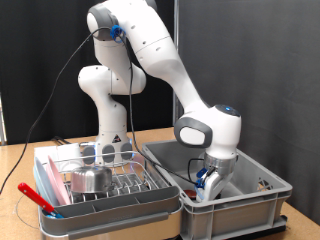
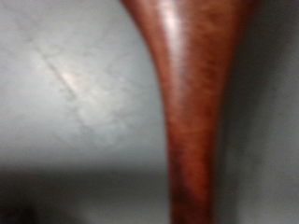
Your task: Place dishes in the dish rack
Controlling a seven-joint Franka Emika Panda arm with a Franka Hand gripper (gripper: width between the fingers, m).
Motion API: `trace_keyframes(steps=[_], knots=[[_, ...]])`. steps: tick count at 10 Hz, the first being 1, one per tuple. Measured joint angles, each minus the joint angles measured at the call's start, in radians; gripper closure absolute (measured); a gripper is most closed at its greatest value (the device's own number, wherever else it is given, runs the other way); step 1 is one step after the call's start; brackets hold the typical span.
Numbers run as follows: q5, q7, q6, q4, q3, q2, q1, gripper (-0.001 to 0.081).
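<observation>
The dish rack (image 1: 150,203) is a pale tray with wire prongs at the exterior view's lower left. A shiny steel bowl (image 1: 90,180) lies in it. A clear glass (image 1: 109,152) stands at its far end. A pink plate (image 1: 44,180) stands on edge along its left side. My gripper (image 1: 207,186) is low inside the grey crate (image 1: 262,194) to the right of the rack. In the wrist view a blurred brown wooden handle (image 2: 192,112) fills the middle, very close, over the crate's grey floor (image 2: 65,84). My fingers do not show there.
A red-handled utensil (image 1: 34,196) lies at the rack's near left corner. A small dark item (image 1: 264,185) lies in the crate's left part. A black curtain hangs behind the wooden table (image 1: 30,155). The arm's base (image 1: 112,125) stands behind the rack.
</observation>
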Motion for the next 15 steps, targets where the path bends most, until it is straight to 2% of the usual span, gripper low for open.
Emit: trace_keyframes(steps=[1,2,3,4,5,6,8,11,13,15], knots=[[0.000,0.009,0.000,0.000,0.001,0.000,0.004,0.0259],[0.001,0.016,0.001,0.000,0.003,0.000,0.007,0.0259],[0.003,0.020,0.001,0.000,0.004,0.000,0.007,0.0438],[0.008,0.021,0.001,0.000,0.005,0.000,0.007,0.0573],[0.016,0.021,0.001,0.000,0.008,0.000,0.005,0.0573],[0.033,0.018,0.001,-0.001,0.014,0.000,-0.002,0.0731],[0.077,-0.008,0.001,-0.003,0.040,0.000,-0.032,0.0730],[0.142,-0.052,0.001,-0.008,0.104,-0.011,-0.100,0.0730],[0.222,-0.109,-0.001,-0.014,0.186,-0.037,-0.182,0.0730],[0.319,-0.185,-0.026,-0.025,0.295,-0.086,-0.288,0.0730]])
